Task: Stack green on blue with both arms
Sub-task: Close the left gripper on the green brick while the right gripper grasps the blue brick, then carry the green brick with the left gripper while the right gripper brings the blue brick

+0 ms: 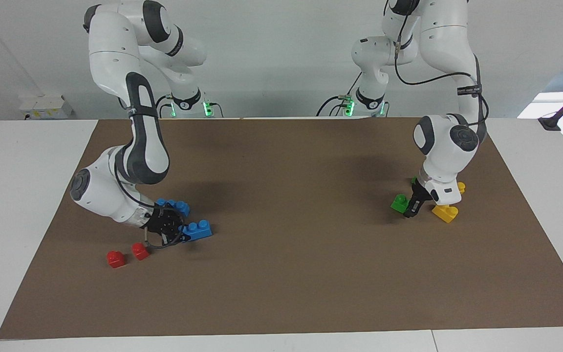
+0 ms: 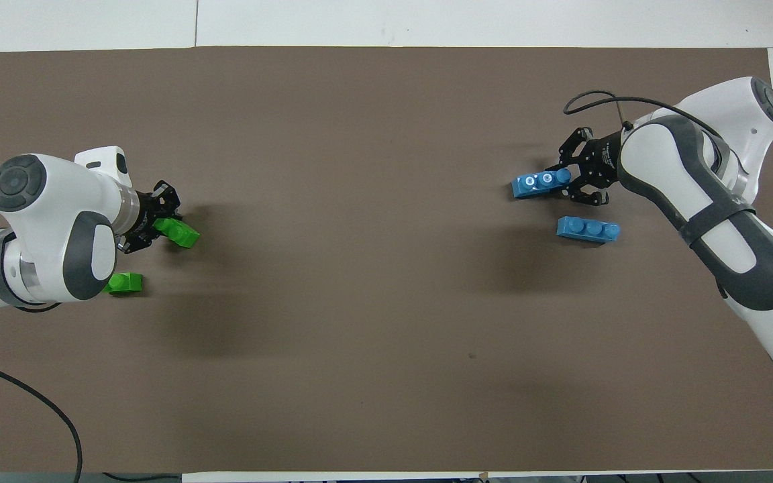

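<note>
Green, nearest the robots: spare green brick (image 2: 125,283), untouched, toward the left arm's end. Beside it, left gripper (image 2: 155,221) clenched on the green brick (image 2: 182,233). Over at the right arm's end, spare blue brick (image 2: 588,229) flat on the mat, right gripper (image 2: 564,181) clamped on one end of the blue brick (image 2: 537,184). Best played: hold blue level, line up studs, press green straight down. Tally: two green, two blue, two yellow bricks (image 1: 445,212), two red bricks (image 1: 115,259) farthest out.

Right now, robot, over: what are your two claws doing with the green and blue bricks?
Left gripper shut on green brick. Right gripper shut on blue brick. Not stacked yet. Table between them bare, nothing in the way.
</note>
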You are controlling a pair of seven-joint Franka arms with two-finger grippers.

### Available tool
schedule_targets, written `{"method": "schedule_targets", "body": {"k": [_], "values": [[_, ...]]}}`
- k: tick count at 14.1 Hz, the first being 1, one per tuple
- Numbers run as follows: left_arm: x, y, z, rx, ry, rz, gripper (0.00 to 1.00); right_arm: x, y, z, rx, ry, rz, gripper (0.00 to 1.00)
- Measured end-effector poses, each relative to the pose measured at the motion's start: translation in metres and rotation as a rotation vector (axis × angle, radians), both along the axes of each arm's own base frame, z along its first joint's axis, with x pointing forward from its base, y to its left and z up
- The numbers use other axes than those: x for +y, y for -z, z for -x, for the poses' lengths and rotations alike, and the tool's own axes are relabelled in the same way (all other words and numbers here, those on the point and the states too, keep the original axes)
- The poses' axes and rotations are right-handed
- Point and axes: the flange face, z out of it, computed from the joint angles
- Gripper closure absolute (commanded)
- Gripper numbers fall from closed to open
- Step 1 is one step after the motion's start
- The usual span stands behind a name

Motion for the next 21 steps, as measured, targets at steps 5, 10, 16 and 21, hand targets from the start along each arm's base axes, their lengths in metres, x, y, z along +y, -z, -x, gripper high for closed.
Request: {"method": "schedule_targets", "body": {"k": [5, 10, 16, 21], "values": [[-0.012, -0.068, -0.015, 0.01, -0.166, 0.015, 1.0, 0.066, -0.077, -0.002, -0.005, 0.084, 0.002, 1.0], [-0.057, -0.122, -0.001, 0.031, -0.338, 0.028, 1.0, 0.219, -0.11, 0.029, 0.012, 0.178, -0.002, 1.0], [-0.161, -0.132, 0.029, 0.048, -0.576, 0.044, 1.0, 0.311, -0.079, 0.069, -0.007, 0.172, -0.009, 1.0], [-0.205, -0.131, 0.049, 0.062, -0.676, 0.04, 1.0, 0.312, -0.037, 0.072, 0.004, 0.224, -0.016, 1.0]]}}
